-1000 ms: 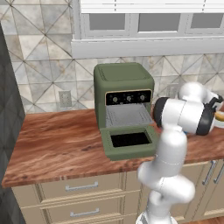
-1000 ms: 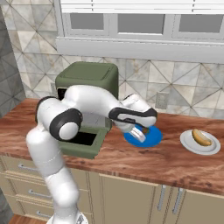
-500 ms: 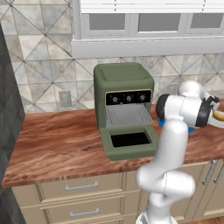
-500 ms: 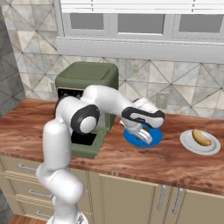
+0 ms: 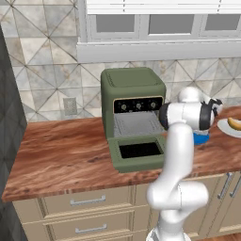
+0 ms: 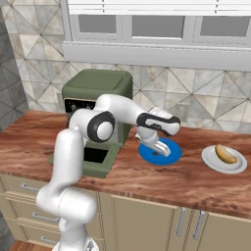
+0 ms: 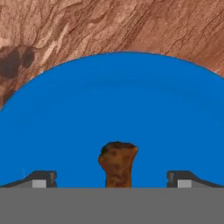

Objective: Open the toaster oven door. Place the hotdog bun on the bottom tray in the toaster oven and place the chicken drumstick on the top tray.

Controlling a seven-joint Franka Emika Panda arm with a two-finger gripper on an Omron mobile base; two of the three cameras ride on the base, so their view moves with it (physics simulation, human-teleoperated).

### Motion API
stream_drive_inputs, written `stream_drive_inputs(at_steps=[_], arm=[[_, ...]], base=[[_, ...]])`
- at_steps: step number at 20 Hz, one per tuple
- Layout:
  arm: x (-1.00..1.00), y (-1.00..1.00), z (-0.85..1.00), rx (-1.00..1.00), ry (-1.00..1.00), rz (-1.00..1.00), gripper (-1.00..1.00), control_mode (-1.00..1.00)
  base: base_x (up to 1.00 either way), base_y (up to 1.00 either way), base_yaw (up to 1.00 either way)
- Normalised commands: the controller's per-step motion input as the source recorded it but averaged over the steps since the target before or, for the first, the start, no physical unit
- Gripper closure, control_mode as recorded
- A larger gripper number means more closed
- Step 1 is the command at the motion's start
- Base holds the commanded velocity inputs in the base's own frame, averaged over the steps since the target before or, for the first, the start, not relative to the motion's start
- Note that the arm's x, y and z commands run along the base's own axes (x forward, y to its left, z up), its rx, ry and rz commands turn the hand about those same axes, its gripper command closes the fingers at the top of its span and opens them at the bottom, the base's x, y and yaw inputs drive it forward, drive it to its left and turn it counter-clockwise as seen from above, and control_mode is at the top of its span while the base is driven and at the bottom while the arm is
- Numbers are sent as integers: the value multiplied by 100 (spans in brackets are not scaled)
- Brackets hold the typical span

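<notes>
Since a second ago the arm has barely moved, and the gripper (image 6: 160, 149) still hangs just over the blue plate (image 6: 171, 155). Its fingers (image 7: 43, 178) stand wide apart, holding nothing, with the brown chicken drumstick (image 7: 118, 164) lying between them on the plate. Farther right, well apart, a white plate (image 6: 218, 166) carries the hotdog bun (image 6: 225, 154). Left of the blue plate, the toaster oven door (image 5: 140, 151) lies dropped flat on the wooden counter (image 5: 61, 157), and the toaster oven (image 5: 132, 93) behind shows what looks like a tray (image 5: 135, 124) inside, though blurred.
</notes>
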Motion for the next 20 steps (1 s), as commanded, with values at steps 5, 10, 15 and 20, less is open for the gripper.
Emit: stream_drive_inputs(at_steps=[5, 10, 15, 20], arm=[[52, -7, 3, 0, 22, 4, -100, -100], [31, -25, 0, 4, 25, 8, -100, -100], [12, -41, 2, 12, 22, 7, 100, -100], [0, -44, 25, 21, 16, 4, 100, -100]], base=[[0, 0, 0], [0, 0, 0], [0, 0, 0], [0, 0, 0]])
